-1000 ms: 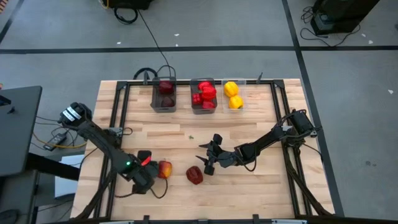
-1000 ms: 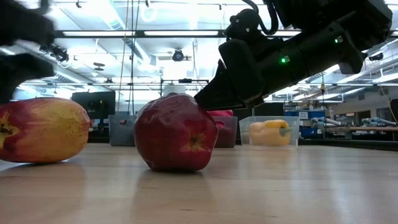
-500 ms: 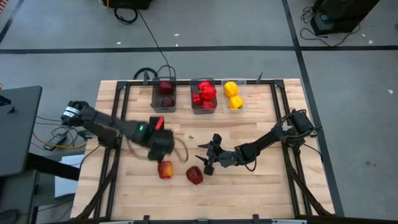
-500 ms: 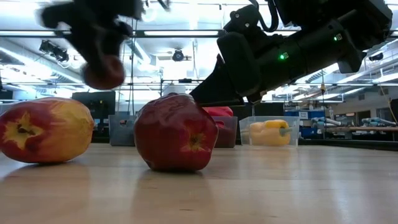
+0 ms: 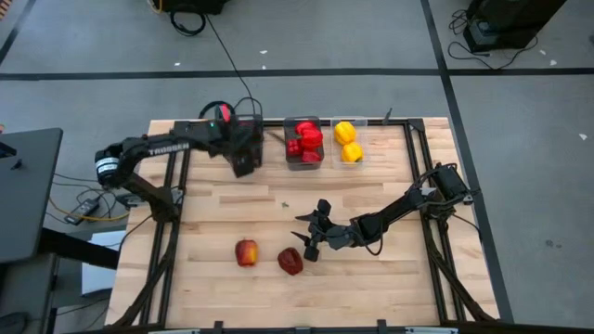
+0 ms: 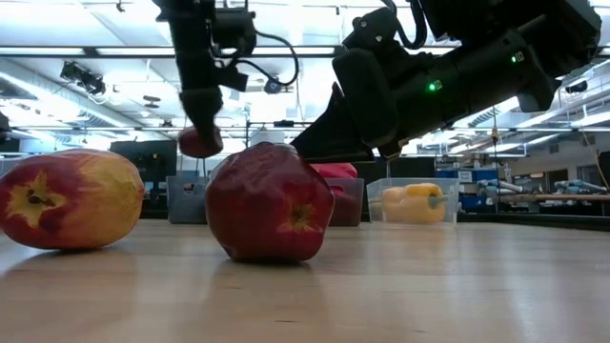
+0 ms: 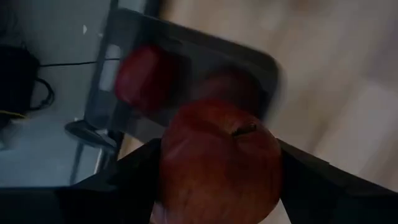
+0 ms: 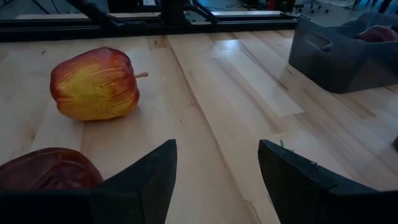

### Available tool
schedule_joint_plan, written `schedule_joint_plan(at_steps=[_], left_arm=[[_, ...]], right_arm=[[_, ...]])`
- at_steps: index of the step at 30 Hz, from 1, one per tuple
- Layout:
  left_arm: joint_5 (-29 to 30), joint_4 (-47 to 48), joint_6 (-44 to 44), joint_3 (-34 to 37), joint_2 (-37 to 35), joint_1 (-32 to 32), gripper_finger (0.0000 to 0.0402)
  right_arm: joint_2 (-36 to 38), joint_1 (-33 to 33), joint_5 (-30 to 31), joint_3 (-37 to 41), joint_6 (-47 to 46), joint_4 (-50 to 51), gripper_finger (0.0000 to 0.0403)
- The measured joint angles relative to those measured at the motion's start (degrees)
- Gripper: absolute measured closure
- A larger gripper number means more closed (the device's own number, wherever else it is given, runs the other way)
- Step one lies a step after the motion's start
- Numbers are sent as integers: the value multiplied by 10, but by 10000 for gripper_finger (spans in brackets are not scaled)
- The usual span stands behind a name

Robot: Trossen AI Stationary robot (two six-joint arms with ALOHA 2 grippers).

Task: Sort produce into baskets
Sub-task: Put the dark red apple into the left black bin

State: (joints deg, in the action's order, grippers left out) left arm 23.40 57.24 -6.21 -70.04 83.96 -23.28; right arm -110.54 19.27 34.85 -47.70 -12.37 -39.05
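In the high view, the left gripper (image 5: 243, 148) is seen over the grey bin (image 5: 245, 154) at the far edge of the table (image 5: 390, 278), which is mostly hidden under it. Beside this bin a second bin (image 5: 303, 142) with red peppers (image 5: 306, 137) is placed, and then a clear bin (image 5: 349, 141) with two yellow peppers (image 5: 345, 139). On the near part of the table a red-yellow apple (image 5: 246, 252) and a dark red apple (image 5: 290, 262) are lying near each other, not touching. The right gripper (image 5: 311, 234) is held just beside the dark red apple, with its fingers spread.

In the low view, the dark red apple (image 6: 269, 203) and the red-yellow apple (image 6: 69, 198) are resting on the wood. A small dark red apple (image 6: 200, 142) is held up in the air by the left gripper (image 6: 200, 133), far behind them. The right gripper's body hangs above and behind the dark red apple.

In the left wrist view, a dark red apple (image 7: 219, 163) is pinched between the two dark fingers (image 7: 121, 186). The grey bin (image 7: 186, 81) is seen beyond it, with two apples (image 7: 142, 79) inside.

In the right wrist view, the fingers (image 8: 146, 180) are spread with only bare wood between them. The red-yellow apple (image 8: 94, 84) lies ahead, and the dark red apple (image 8: 50, 168) is just beside one finger. A grey bin (image 8: 345, 53) stands farther off.
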Motion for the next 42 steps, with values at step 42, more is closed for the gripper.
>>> schedule_joint_plan(at_steps=[42], left_arm=[[-121,53,99,1,-14,42,74]], right_arm=[[0,0,0,0,-27,1,167]])
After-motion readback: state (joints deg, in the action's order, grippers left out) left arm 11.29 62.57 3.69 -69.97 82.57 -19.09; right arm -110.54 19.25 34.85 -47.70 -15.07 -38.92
